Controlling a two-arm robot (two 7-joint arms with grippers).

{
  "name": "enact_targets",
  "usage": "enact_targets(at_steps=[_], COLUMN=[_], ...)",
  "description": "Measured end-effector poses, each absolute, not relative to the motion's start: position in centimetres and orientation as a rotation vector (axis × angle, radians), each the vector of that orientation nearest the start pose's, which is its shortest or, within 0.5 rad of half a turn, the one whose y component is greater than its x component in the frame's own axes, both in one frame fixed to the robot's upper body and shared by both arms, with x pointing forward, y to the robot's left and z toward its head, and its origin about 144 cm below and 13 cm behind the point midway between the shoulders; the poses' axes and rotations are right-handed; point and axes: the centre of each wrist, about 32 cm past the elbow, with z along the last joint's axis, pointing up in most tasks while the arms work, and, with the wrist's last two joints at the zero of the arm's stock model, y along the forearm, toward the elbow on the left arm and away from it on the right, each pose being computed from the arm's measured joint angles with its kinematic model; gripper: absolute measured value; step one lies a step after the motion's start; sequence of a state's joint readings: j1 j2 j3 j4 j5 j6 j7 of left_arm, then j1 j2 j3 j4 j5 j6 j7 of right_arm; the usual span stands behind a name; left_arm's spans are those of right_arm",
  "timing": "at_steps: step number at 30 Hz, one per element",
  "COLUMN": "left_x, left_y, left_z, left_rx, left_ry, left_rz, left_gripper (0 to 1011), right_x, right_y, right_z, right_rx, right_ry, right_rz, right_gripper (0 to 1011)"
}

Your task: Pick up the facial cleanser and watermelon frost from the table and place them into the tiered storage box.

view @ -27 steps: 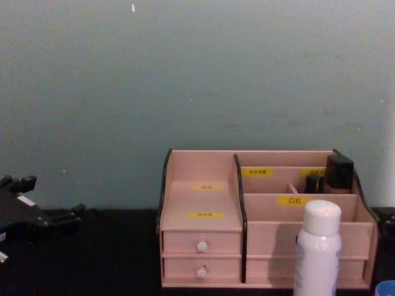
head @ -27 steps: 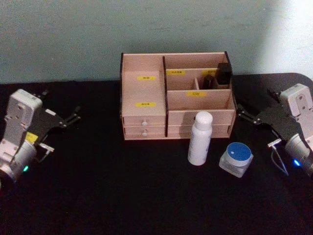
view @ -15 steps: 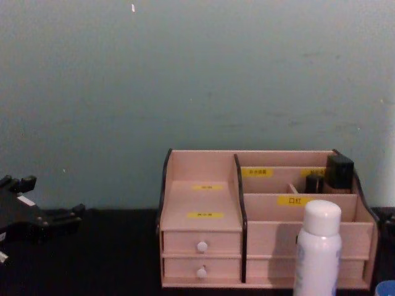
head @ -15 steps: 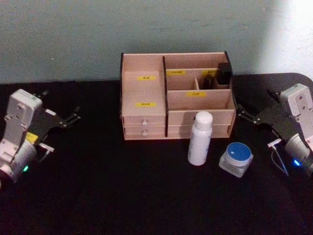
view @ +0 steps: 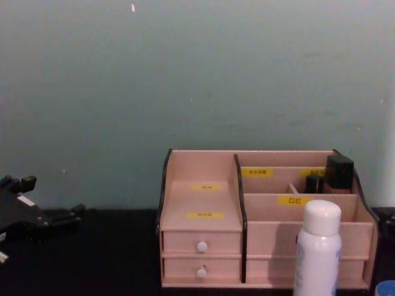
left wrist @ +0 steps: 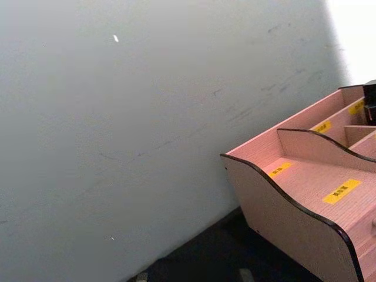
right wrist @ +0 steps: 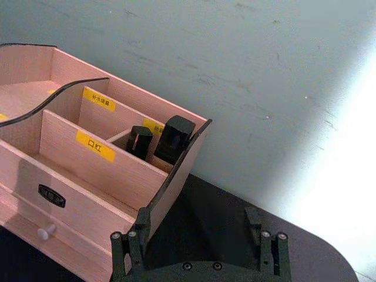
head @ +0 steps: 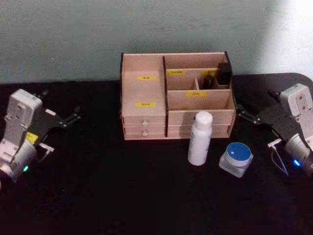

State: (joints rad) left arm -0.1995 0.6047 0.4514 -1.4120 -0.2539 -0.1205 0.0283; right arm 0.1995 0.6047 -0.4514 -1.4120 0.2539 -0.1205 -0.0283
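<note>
Before the tiered storage box (head: pixel 142 63) stands the bottle (head: pixel 200 138), the jar (head: pixel 236 158) to its right.

Black left end effector (head: pixel 62 104) and right end effector (head: pixel 255 103), pale grey housings (head: pixel 19 113), yellow sticker (head: pixel 31 138).

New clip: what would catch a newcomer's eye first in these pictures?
The pink wooden storage box at the back middle of the black table draws the eye first, with a white bottle standing just in front of its right half and a blue-lidded jar to the bottle's right. The left gripper and right gripper sit open at the table's sides, holding nothing.
</note>
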Motion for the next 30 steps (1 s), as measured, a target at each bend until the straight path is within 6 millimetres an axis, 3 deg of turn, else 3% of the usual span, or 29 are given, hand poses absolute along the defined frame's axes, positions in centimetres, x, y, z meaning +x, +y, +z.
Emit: enact_targets(at_steps=[14,30], left_x=[48.9,48.9], left_y=[31.0,31.0], left_z=[114.0,114.0], left_rx=[0.304,0.304], left_ry=[-0.285,-0.285], left_rz=[1.248,1.248], left_gripper=[1001,1001], right_x=[48.1,43.8], right_y=[-31.4,-32.7], right_z=[114.6,116.1], right_rx=[-0.259,-0.194], right_ry=[-0.296,-0.246], right_rz=[-1.258,-1.076], right_gripper=[1003,1002])
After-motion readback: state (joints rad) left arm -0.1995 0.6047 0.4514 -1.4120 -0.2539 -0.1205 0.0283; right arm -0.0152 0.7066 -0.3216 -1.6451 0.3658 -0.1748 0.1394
